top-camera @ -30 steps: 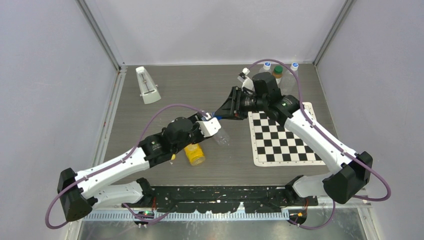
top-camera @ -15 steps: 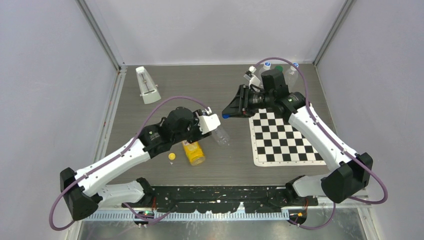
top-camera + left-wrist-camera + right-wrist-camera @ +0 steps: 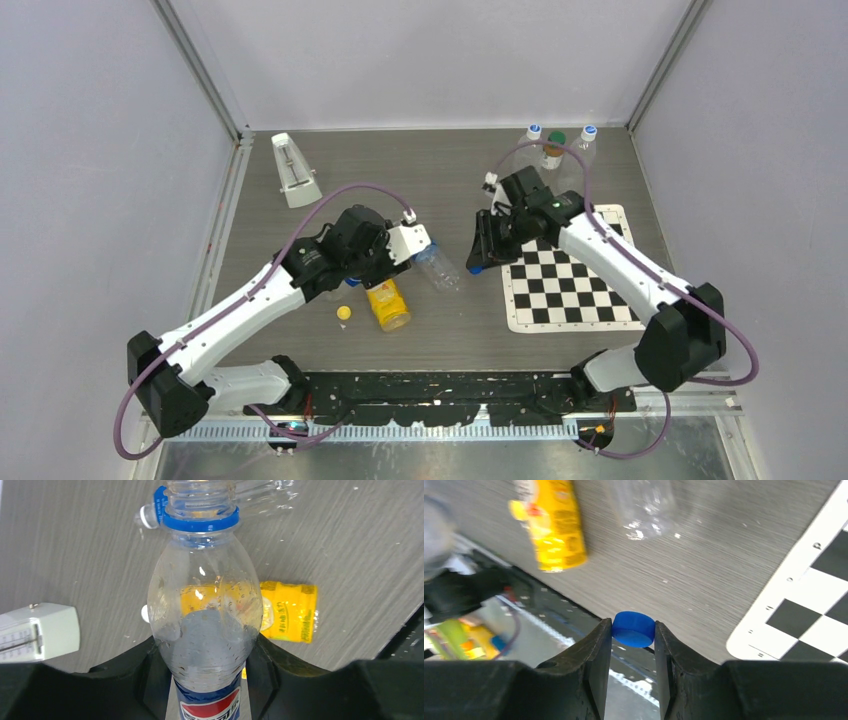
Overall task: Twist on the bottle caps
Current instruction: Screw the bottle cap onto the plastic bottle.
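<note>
Yellow cap (image 3: 343, 313) loose on table (image 3: 400, 170) nearest arm bases, just beside toppled yellow bottle (image 3: 388, 305). Beyond, left gripper (image 3: 207, 667) clamped around clear bottle (image 3: 205, 605), blue-ringed neck uncapped. Right gripper (image 3: 633, 636) pinches blue cap (image 3: 633, 627) between both fingers, above table by checkered mat (image 3: 570, 275) edge, apart from bottle mouth. Farther back, white metronome (image 3: 295, 170) at left; three capped bottles (image 3: 556, 145) along far edge.

Right gripper (image 3: 633, 630) pinches blue cap (image 3: 633, 628) — yellow bottle (image 3: 553, 525) beyond
</note>
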{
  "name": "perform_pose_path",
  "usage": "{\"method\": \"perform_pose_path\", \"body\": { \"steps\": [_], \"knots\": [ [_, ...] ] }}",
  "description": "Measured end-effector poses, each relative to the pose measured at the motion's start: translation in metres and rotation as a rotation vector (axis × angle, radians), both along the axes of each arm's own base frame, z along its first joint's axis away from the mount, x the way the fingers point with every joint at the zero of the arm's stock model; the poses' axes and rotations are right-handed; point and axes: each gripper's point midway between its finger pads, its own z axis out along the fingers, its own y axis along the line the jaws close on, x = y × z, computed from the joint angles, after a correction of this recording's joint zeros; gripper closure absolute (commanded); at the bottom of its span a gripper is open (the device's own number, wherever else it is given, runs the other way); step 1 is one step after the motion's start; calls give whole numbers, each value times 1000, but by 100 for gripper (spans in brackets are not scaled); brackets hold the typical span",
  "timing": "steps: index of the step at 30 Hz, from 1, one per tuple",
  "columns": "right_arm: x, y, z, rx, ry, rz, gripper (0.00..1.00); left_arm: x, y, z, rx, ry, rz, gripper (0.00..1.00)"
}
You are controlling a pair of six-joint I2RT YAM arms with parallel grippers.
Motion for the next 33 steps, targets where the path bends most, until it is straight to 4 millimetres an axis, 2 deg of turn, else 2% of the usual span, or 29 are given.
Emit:
{"method": "perform_pose_path", "body": {
  "steps": [4, 6, 13, 16, 20, 23, 25, 29, 33],
  "knots": [
    [-11, -8, -51, -167, 50, 22, 99, -9, -7, -2, -29, 47, -29, 100],
    [-16, -12, -70, -232, 73, 29, 98, -11, -9, -3, -41, 58, -43, 100],
    [-26, -19, -124, -383, 93, 42, 92, -18, -15, 3, -83, 66, -76, 95],
    [-28, -20, -141, -426, 95, 40, 85, -21, -17, 7, -100, 68, -89, 95],
    [-28, -19, -154, -466, 82, 49, 71, -23, -19, 7, -112, 77, -104, 95],
    [-27, -15, -154, -478, 60, 54, 57, -25, -21, 8, -121, 82, -111, 95],
    [-27, -14, -154, -484, 50, 51, 52, -23, -22, 10, -131, 73, -110, 95],
    [-25, -14, -154, -490, 25, 32, 43, -19, -23, 10, -163, 14, -115, 94],
    [-23, -20, -152, -491, -28, -5, 40, -20, -16, 1, -178, -33, -103, 95]
  ]
}}
